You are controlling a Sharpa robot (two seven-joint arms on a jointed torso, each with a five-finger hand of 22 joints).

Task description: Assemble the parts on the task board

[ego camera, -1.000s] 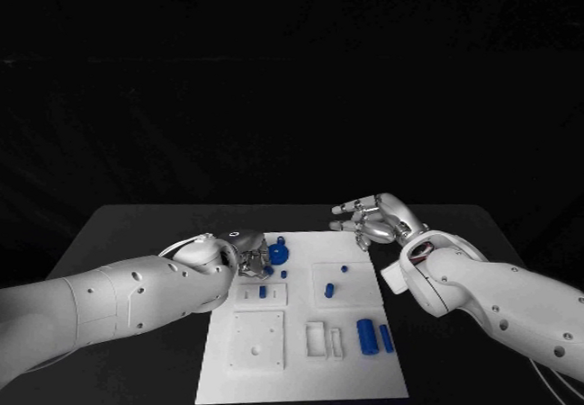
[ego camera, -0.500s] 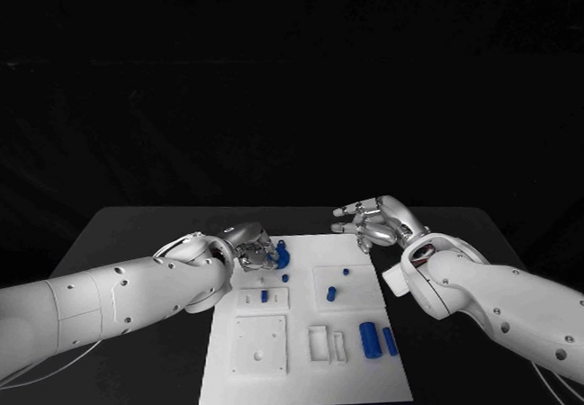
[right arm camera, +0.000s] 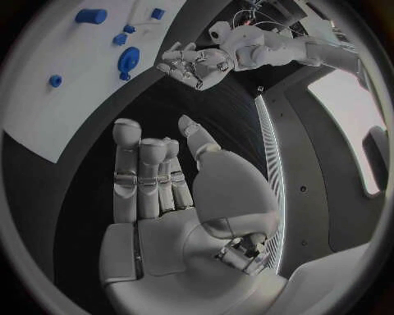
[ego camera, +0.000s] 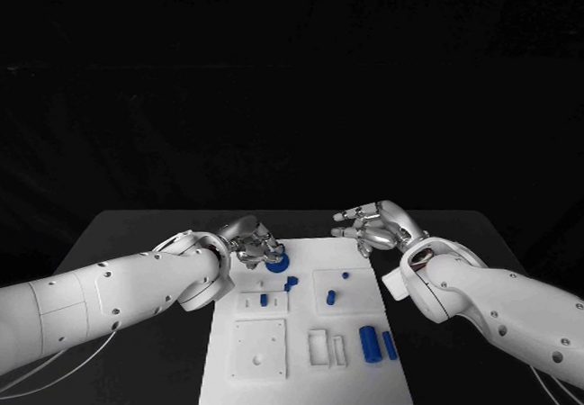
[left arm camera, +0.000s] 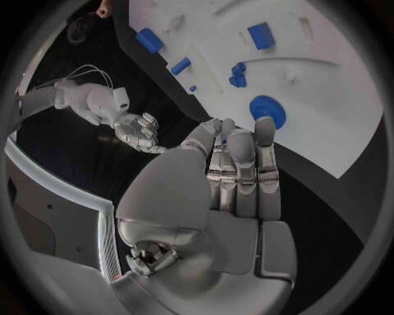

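The left hand [ego camera: 251, 243] hovers empty with fingers curled and nearly closed over the far left corner of the white board [ego camera: 305, 381], just beside a round blue part [ego camera: 278, 255] lying there. The right hand [ego camera: 376, 225], also empty with spread fingers, hangs above the table [ego camera: 135, 227] past the board's far right corner.

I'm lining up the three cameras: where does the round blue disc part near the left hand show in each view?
Head view: blue disc part at the task board's far left corner, beside the left robot hand.
Left wrist view: the disc lies just beyond the fingertips.
Right wrist view: the disc lies near the board's edge.
Shared landmark: the white task board.
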